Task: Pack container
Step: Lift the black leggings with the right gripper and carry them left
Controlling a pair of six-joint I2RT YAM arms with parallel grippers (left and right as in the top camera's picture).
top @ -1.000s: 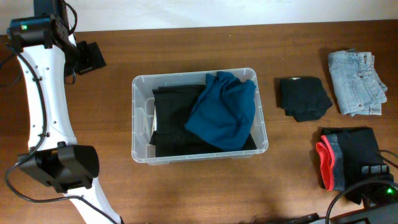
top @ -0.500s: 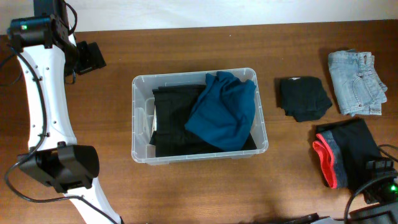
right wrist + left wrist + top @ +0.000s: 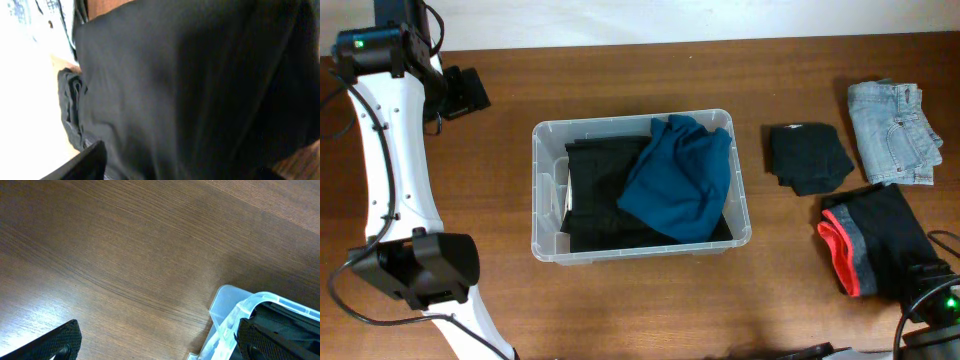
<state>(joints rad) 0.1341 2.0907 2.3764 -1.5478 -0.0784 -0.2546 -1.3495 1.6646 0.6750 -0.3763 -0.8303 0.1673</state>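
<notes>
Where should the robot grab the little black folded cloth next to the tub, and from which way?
Probably from straight above, pinching the folded edge nearest the container. The black folded cloth lies flat on the table, apart from the jeans, so nothing blocks a downward reach, and the layers should bunch together.

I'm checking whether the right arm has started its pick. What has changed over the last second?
The folded black garment with a red and grey edge has shifted away from the robot and slightly toward the clear plastic tub, with the right gripper against it; a grip cannot be confirmed. The tub, its teal cloth, the small black bundle, the pale folded jeans and the left gripper stayed put.
</notes>
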